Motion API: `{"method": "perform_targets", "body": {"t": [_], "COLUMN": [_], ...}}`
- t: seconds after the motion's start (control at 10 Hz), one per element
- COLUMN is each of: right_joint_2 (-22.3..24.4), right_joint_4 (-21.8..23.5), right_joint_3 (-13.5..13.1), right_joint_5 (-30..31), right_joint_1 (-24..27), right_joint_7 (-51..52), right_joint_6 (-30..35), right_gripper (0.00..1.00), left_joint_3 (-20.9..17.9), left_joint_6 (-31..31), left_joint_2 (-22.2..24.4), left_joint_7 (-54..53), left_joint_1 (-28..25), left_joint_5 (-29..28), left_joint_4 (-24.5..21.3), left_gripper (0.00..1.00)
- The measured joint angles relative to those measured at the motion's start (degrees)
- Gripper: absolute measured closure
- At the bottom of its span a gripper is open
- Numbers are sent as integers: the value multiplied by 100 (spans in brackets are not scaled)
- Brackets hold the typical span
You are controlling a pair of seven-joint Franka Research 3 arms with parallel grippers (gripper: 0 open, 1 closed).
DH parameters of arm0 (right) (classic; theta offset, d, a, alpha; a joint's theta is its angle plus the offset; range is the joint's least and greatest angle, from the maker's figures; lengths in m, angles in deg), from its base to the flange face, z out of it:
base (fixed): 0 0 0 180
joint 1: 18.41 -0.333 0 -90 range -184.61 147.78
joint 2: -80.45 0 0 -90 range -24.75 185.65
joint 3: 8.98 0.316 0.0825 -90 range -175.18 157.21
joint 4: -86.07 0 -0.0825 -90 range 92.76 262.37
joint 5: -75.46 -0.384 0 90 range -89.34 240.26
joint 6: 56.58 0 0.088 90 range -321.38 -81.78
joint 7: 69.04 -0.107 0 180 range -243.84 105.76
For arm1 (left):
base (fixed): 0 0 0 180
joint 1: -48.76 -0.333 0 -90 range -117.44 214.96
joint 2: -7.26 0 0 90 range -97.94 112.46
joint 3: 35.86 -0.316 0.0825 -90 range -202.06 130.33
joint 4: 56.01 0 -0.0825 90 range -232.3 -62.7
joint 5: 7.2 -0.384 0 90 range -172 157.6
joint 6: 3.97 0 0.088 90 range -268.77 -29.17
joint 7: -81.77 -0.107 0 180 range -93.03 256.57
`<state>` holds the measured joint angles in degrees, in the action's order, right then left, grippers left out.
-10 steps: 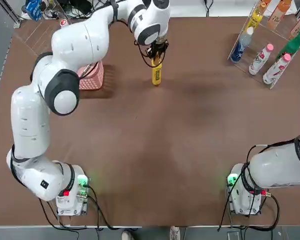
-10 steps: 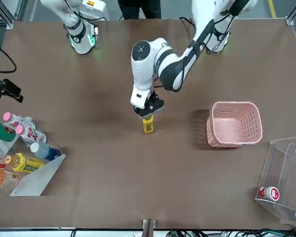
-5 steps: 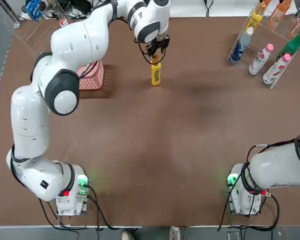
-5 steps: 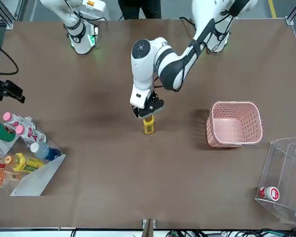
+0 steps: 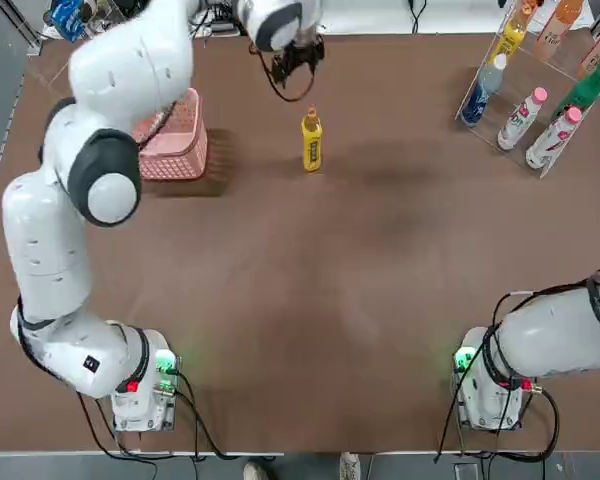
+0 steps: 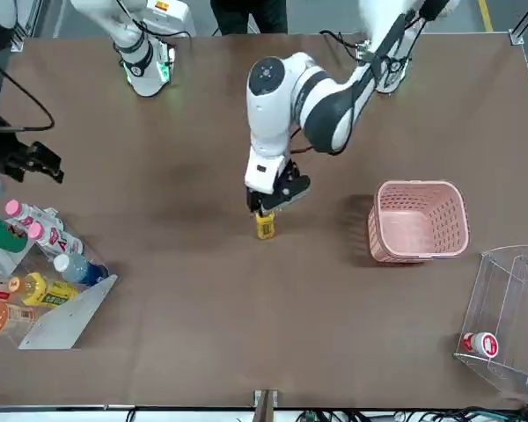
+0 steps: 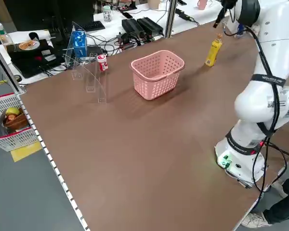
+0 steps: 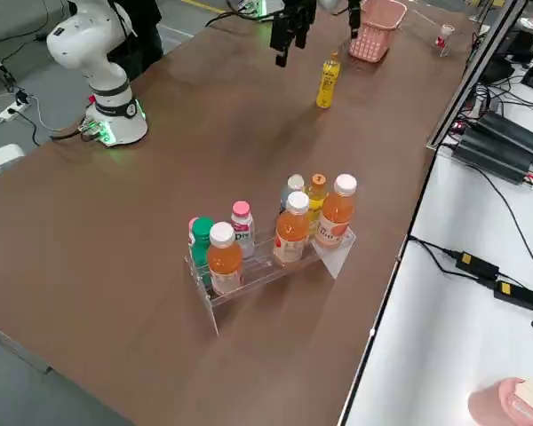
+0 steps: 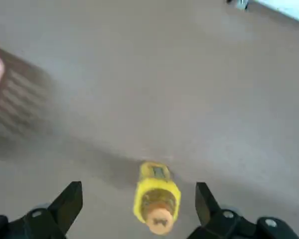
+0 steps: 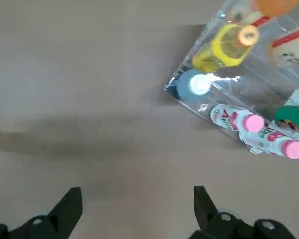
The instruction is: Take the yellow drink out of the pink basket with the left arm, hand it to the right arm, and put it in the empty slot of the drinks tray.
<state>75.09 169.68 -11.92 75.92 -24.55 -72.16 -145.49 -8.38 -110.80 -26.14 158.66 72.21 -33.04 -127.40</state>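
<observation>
The yellow drink [image 5: 311, 141] is standing upright and free on the bare brown bench [image 5: 310, 300], out of the pink basket [image 5: 176, 140] and well to its right, far side of the bench, roughly midway across. The left tool [image 6: 270, 195] is hanging above the bottle with its fingers spread apart and touching nothing; in the left wrist view the yellow cap is sitting between the two open fingers [image 9: 65, 206], below them.

The step in hand looks like the left arm backing away after letting go of the bottle; the right tool [image 6: 37, 161] is hovering over the right side of the bench just beside the drinks tray [image 8: 258, 266], jaws apart and empty (nothing between them in its wrist view). For a clean pickup, a tool should be approaching the bottle level, closing on the label band rather than the cap, since a slim tall bottle is prone to tipping if nudged at the top.

The bottle is smooth glossy plastic, slender and cylindrical with a darker band. The basket is square, with perforated mesh walls and a solid rim. The tray is clear slanted acrylic, holding blue, pink-capped, green and orange bottles
</observation>
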Motion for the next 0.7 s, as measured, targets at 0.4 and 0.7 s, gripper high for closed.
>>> {"method": "perform_targets", "body": {"t": [0.4, 0.7], "right_joint_2": [-251, -535], "right_joint_4": [15, 27], "right_joint_3": [24, 35], "right_joint_5": [-18, -24], "right_joint_1": [-859, -1753], "right_joint_7": [-20, -268], "right_joint_6": [-336, -775], "right_gripper": [1, 2], "left_joint_3": [146, -722], "left_joint_6": [658, 1054], "left_joint_2": [907, 1500], "left_joint_7": [-1719, -3797], "left_joint_1": [-1387, -2202], "left_joint_5": [235, 1426], "left_joint_4": [51, 54], "left_gripper": [0, 0]}}
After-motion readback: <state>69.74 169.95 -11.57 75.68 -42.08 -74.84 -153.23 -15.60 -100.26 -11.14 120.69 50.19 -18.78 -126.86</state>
